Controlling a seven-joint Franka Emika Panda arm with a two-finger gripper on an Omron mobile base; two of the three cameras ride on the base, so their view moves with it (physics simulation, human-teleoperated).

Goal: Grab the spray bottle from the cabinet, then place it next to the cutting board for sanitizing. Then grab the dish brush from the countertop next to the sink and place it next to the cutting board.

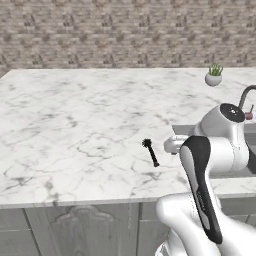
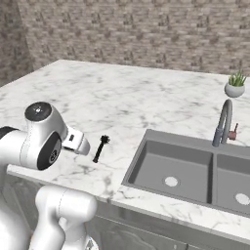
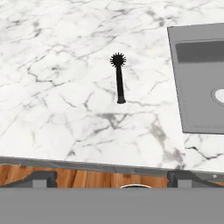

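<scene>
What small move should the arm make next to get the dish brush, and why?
Probably the gripper should move forward and down until it is over the handle of the dish brush. The brush lies flat and alone on the countertop, just left of the sink, with its bristle head pointing away from the robot. The fingertips are spread wide and hold nothing, and they are well short of the brush.

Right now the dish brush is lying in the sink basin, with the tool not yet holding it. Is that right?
Not quite. The dish brush lies flat on the white marble countertop, to the side of the sink and apart from its rim, not in the basin. The hand view shows this plainly. The rest holds: the brush lies untouched, nothing gripping it.
</scene>
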